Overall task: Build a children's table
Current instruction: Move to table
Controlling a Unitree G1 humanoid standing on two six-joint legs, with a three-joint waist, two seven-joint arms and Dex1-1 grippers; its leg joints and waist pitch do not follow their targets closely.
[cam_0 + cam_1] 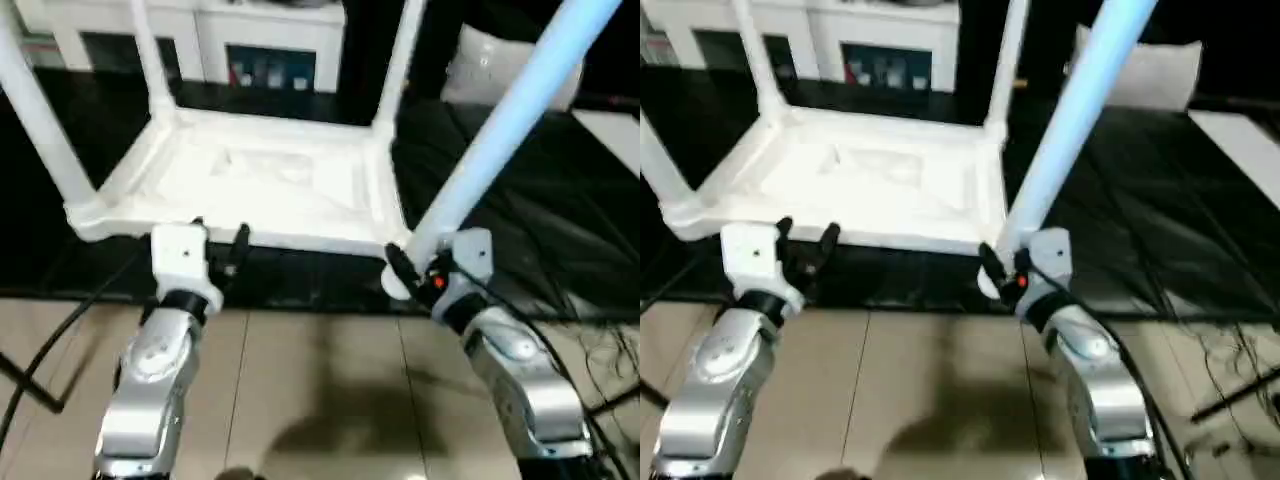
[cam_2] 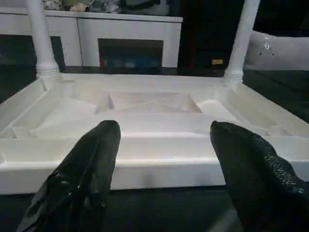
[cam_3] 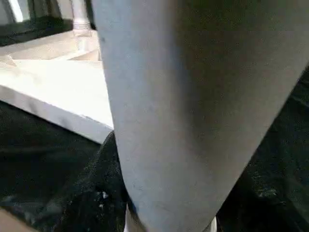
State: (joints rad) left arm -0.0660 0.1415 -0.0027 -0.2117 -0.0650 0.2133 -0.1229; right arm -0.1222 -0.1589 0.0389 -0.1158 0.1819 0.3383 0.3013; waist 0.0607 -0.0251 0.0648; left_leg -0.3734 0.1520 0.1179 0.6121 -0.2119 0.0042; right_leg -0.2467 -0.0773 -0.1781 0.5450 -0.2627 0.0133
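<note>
1. The children's table (image 1: pixel 260 180) lies upside down on a black mat (image 1: pixel 520 210), its ribbed underside facing up and its near edge running just beyond the two pincers.
2. Three legs stand upright in corner sockets — the far-left leg (image 1: pixel 148 60), the far-right leg (image 1: pixel 400 60) and the near-left leg (image 1: pixel 40 120).
3. The fourth leg (image 1: pixel 510 110) is held beside the table's near-right corner and leans outward, away from the tabletop, so it is tilted rather than straight.
4. The right pincer (image 1: pixel 412 275) sits at that near-right corner, its black fingers closed around the base of the tilted leg; in the right wrist view the leg (image 3: pixel 193 111) passes between the fingers and touches them.
5. The left pincer (image 1: pixel 220 250) hovers in front of the table's near edge, closer to the near-left corner — its two fingers (image 2: pixel 87 164) are spread wide apart and hold nothing.
6. Behind the table's far edge stands a white cabinet (image 1: pixel 250 40) with glass doors.
7. Beyond the far-right corner a pale cushion-like shape (image 1: pixel 500 65) rests on the dark surface.
8. On the near side of the table, the mat gives way to a tan tiled floor (image 1: pixel 320 380), with black cables (image 1: pixel 40 350) trailing by the left forearm.
</note>
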